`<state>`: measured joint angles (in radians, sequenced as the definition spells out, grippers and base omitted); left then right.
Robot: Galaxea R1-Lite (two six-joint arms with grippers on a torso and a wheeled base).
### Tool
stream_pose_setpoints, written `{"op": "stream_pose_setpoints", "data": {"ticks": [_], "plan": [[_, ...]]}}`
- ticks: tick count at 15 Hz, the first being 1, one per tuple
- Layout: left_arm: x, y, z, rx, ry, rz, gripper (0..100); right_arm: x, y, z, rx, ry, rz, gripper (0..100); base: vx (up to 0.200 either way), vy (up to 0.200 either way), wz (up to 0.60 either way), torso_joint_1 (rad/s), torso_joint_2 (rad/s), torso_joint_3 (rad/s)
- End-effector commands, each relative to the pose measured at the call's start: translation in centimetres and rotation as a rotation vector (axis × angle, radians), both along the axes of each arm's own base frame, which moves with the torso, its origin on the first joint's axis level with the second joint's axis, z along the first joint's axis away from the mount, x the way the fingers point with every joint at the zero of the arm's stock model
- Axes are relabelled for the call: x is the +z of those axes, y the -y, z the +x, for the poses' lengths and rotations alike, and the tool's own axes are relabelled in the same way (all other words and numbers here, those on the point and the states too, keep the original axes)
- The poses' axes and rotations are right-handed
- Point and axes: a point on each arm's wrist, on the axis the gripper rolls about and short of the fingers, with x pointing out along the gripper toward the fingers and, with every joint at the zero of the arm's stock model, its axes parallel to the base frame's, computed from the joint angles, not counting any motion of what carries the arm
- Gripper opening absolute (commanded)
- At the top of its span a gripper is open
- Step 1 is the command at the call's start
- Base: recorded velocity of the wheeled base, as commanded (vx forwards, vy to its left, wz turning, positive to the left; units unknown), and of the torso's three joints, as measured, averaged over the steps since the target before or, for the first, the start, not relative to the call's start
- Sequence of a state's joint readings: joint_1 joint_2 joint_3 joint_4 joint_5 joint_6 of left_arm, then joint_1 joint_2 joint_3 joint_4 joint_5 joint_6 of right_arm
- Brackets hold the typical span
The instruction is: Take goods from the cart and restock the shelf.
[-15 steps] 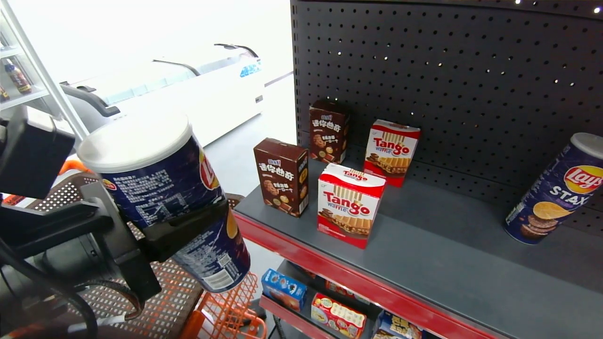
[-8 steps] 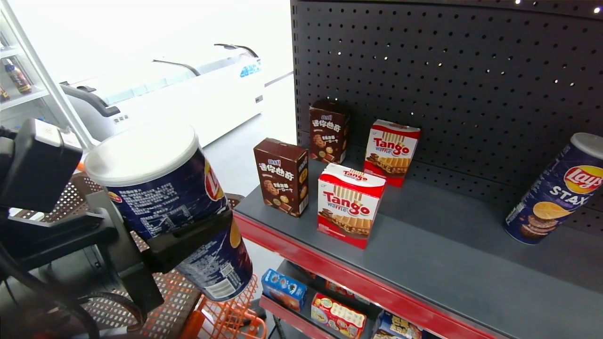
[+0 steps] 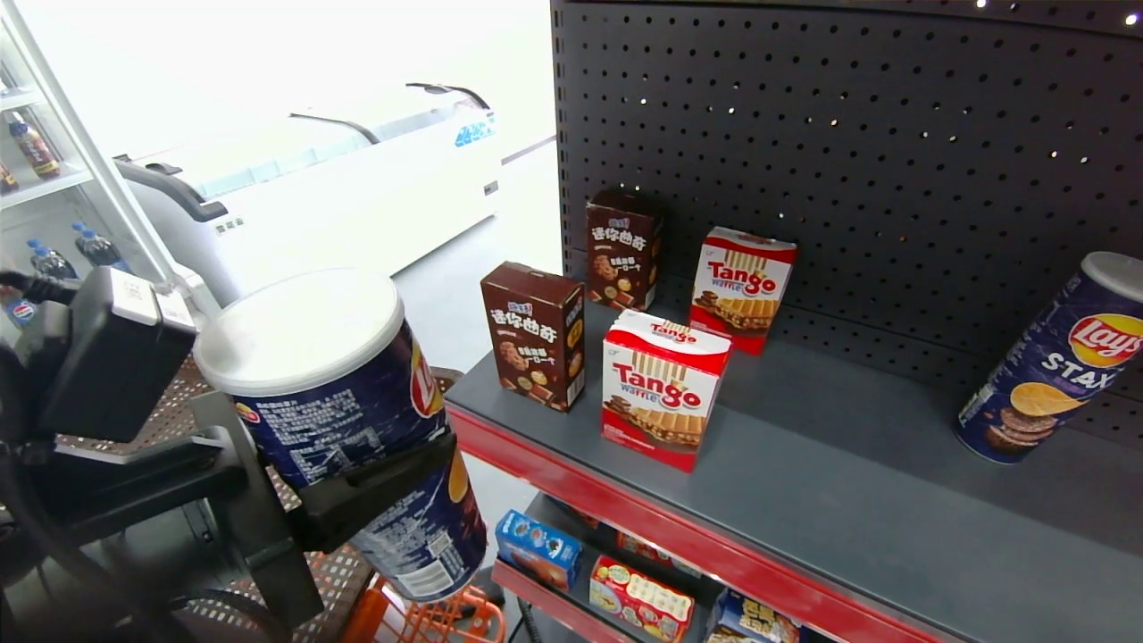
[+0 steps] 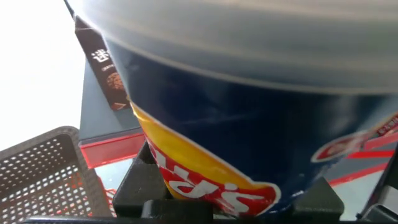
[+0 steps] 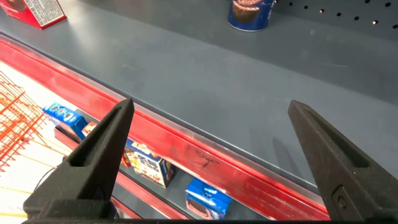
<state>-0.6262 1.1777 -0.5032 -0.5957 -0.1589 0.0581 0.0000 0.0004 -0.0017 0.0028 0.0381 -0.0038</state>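
My left gripper [image 3: 304,473] is shut on a dark blue chip can [image 3: 344,420] with a white lid, held tilted above the orange cart [image 3: 420,616], left of the shelf's front edge. The same chip can [image 4: 249,118] looms close in the left wrist view. On the grey shelf [image 3: 804,482] stand two brown cookie boxes [image 3: 534,333], two red-and-white wafer boxes [image 3: 661,388], and another chip can [image 3: 1054,357] near the pegboard at far right. My right gripper [image 5: 217,162] hangs open over the shelf's red front lip [image 5: 186,140], nothing between its fingers.
A black pegboard [image 3: 848,161] backs the shelf. Lower shelves hold small snack boxes [image 3: 638,598]. A white chest freezer [image 3: 339,179] stands behind the cart. The grey shelf has bare room between the wafer boxes and the far can.
My left gripper has carried the chip can to the right and lower in the head view, closer to the shelf edge. The goods on the shelf have not moved.
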Motion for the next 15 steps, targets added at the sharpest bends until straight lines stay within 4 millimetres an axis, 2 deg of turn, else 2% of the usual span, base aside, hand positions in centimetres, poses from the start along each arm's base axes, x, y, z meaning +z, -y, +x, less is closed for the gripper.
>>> {"op": "stream_pose_setpoints", "data": {"ticks": [1,15], "plan": [[-0.07,0.05,-0.05,-0.022,-0.002,-0.001,0,-0.01,0.00,0.00,0.000,0.000,-0.001,100,0.000,0.000,0.00,0.000,0.00,0.000],[-0.75,0.98,0.35,-0.074,-0.034,0.022,0,-0.01,0.00,0.00,0.002,0.000,-0.002,100,0.000,0.000,0.00,0.000,0.00,0.000]]}}
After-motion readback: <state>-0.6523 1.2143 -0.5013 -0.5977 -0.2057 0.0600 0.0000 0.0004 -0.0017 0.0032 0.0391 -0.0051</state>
